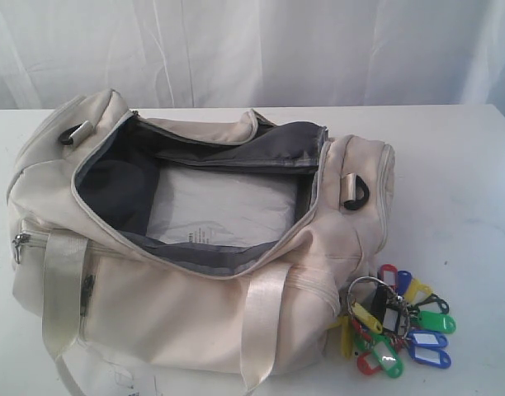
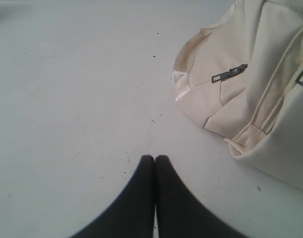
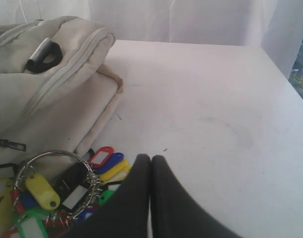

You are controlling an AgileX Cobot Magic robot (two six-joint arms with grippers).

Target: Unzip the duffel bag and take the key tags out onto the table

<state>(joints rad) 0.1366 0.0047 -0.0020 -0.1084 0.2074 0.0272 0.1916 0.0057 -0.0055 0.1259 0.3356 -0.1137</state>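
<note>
Wide white table (image 1: 467, 165) under everything, smooth and flat. One cream fabric bag (image 1: 186, 313) lies on it, soft and slumped, its top unzipped and gaping. Inside I see dark grey lining and one pale flat sheet (image 1: 219, 206) lying on the bottom. Two black D-rings (image 1: 356, 194), one at each end of the bag. One bunch of key tags (image 1: 397, 326) is out on the table, just beside the bag's end on my right: small glossy plastic tabs in red, blue, yellow, green and black, fanned on one metal ring (image 3: 55, 152), too tangled to count. My left gripper (image 2: 155, 158) is clenched and empty over bare table near the bag's other end. My right gripper (image 3: 151, 158) is clenched and empty too, just by the tags.
</note>
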